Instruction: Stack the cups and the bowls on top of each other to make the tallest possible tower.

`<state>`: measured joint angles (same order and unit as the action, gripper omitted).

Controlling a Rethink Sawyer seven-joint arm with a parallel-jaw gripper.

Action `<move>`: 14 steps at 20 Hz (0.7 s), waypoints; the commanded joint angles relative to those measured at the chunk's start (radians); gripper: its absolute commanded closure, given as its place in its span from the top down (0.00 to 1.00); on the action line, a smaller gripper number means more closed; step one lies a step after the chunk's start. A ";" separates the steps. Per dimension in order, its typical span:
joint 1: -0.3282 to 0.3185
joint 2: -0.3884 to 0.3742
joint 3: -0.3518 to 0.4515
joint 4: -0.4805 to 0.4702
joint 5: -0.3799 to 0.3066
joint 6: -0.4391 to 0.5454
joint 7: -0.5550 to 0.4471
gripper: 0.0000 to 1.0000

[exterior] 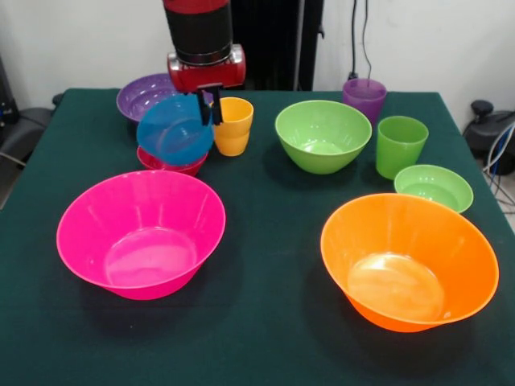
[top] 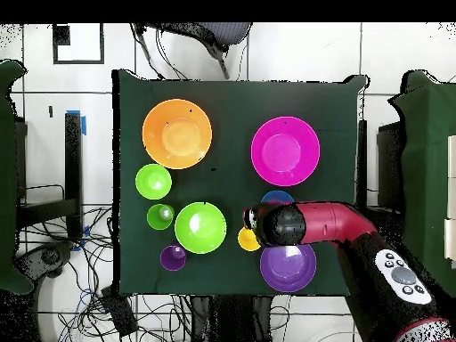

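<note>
My gripper is shut on the rim of the small blue bowl and holds it tilted, open side toward the front camera, right over the small red bowl. The yellow-orange cup stands just beside the fingers. The medium purple bowl is behind the blue bowl. The medium green bowl stands alone and holds nothing. The purple cup, green cup and small light green bowl stand to the right. In the overhead view the arm hides the gripper; only the blue bowl's edge shows.
The large pink bowl and the large orange bowl sit upright at the front of the dark green table. All cups and bowls but the small blue bowl stand singly, open side up. Cables and chairs lie beyond the table edges.
</note>
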<state>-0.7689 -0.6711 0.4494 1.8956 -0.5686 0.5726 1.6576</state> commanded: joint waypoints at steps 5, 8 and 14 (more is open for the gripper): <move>0.037 0.064 0.044 0.016 -0.055 0.111 -0.123 0.00; 0.080 0.052 0.005 -0.007 -0.082 0.164 -0.121 0.00; 0.107 0.046 -0.016 -0.020 -0.106 0.193 -0.130 1.00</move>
<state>-0.7179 -0.6409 0.4486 1.8955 -0.5792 0.6381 1.6576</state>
